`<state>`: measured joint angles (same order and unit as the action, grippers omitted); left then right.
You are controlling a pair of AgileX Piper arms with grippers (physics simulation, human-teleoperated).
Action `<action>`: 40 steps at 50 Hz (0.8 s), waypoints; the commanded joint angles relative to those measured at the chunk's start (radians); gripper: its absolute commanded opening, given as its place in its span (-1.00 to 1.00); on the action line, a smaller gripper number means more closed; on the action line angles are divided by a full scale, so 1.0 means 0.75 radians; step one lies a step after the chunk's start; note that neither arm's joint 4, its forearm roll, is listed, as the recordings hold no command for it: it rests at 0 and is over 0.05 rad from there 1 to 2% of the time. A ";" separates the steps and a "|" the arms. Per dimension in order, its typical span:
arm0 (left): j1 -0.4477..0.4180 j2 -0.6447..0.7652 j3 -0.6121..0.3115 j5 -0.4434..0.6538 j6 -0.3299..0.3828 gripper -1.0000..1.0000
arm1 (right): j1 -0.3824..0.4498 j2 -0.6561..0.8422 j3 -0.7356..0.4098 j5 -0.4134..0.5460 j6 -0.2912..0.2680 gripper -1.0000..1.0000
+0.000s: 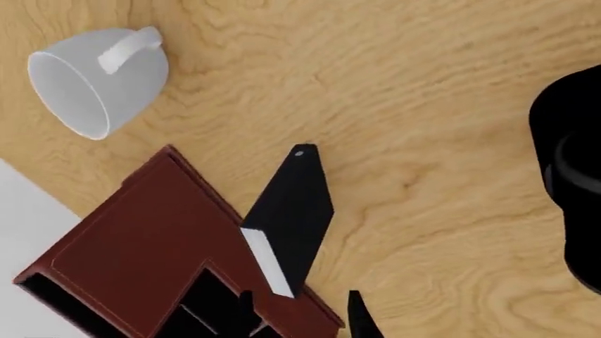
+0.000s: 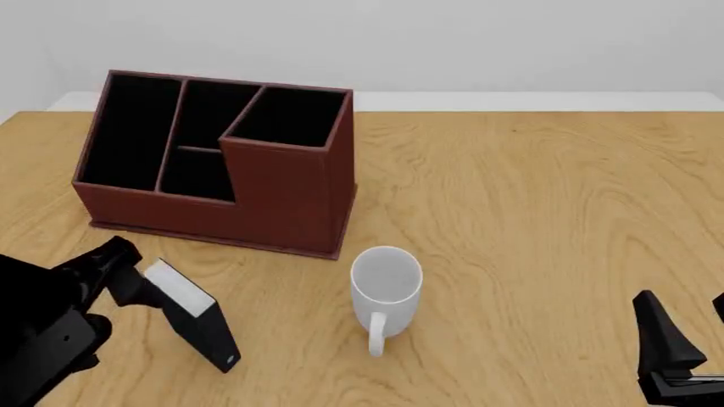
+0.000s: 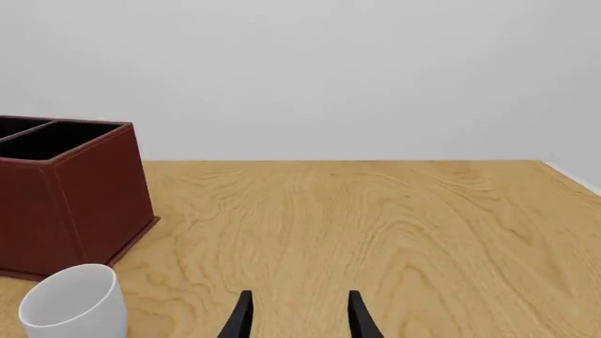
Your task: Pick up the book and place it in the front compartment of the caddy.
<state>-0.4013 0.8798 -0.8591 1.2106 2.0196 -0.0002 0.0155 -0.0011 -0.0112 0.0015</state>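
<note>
Near the caddy (image 2: 226,161), the left gripper (image 2: 136,284) tilts low, open near the book (image 2: 192,315).

Left gripper (image 2: 134,275) low at the near left, jaws open. Right gripper (image 3: 298,313) low at the near right, fingers parted, holding nothing.

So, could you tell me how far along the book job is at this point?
Still early: the left gripper is open near the book, which stands on the table. In hand is picking it up. Left to do: place it in the front compartment, which shows only black lining. The right gripper waits open. The mug stands nearby.
</note>
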 commanded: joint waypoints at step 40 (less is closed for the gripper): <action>0.160 0.426 -0.444 0.009 0.100 1.00 | 0.000 0.000 0.000 0.000 0.000 1.00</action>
<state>-0.2970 1.1319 -1.1533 1.2170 2.0932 -0.0003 0.0157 -0.0011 -0.0114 0.0015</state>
